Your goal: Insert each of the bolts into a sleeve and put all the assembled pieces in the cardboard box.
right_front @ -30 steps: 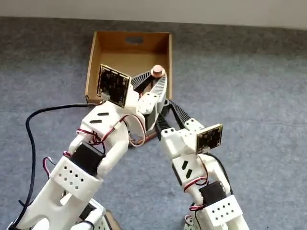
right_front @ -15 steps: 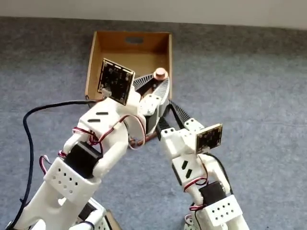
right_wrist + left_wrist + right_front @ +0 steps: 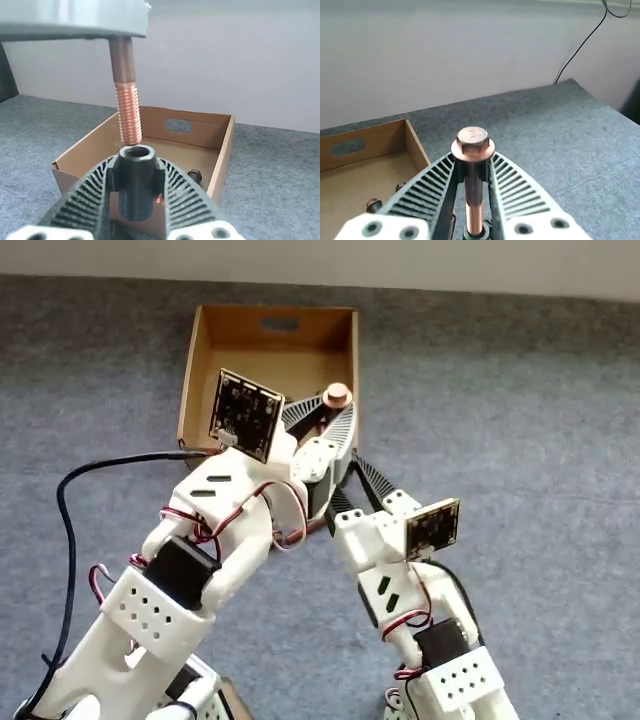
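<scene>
Grey carpet (image 3: 520,420) spreads wide around the cardboard box (image 3: 197,370); bolt (image 3: 127,110) upright over sleeve (image 3: 135,182).

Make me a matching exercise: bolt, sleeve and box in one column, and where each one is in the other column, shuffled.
1. bolt
2. sleeve
3. box

a. on the carpet
b. in the right gripper
c. in the left gripper

Pairs: 1-c, 2-b, 3-a.
</scene>
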Controlling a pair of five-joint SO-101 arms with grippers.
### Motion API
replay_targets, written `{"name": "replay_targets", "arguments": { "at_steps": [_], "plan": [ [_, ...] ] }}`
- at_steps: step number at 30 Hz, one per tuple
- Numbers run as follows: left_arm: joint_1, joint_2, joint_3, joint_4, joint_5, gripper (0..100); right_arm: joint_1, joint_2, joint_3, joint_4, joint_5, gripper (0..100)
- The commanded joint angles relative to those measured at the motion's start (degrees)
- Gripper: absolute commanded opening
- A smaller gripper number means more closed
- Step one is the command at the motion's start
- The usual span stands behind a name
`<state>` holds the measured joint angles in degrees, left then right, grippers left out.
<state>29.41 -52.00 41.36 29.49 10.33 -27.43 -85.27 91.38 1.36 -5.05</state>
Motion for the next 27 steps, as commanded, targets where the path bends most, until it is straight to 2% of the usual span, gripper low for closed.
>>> {"name": "replay_targets", "arguments": {
  "at_steps": [1,10,14,16,27],
  "plan": [
    [0.0,0.0,-0.4,-1.7,0.3,1,-0.4,-0.5,-0.8,-1.1,-0.1,0.6],
    [0.1,1.7,-0.6,-1.4,0.3,1,-0.4,-0.5,-0.8,-1.2,0.0,0.6],
    [0.0,6.5,-2.4,-1.1,0.3,1,-0.4,-0.5,-0.7,-1.1,6.1,0.6],
    [0.3,8.0,-4.3,0.6,0.3,1,-0.4,-0.5,-0.7,-1.1,8.1,0.6],
    [-0.9,8.2,-6.4,10.4,0.3,1,-0.4,-0.7,-1.2,-1.4,7.9,0.6]
  ]
}}
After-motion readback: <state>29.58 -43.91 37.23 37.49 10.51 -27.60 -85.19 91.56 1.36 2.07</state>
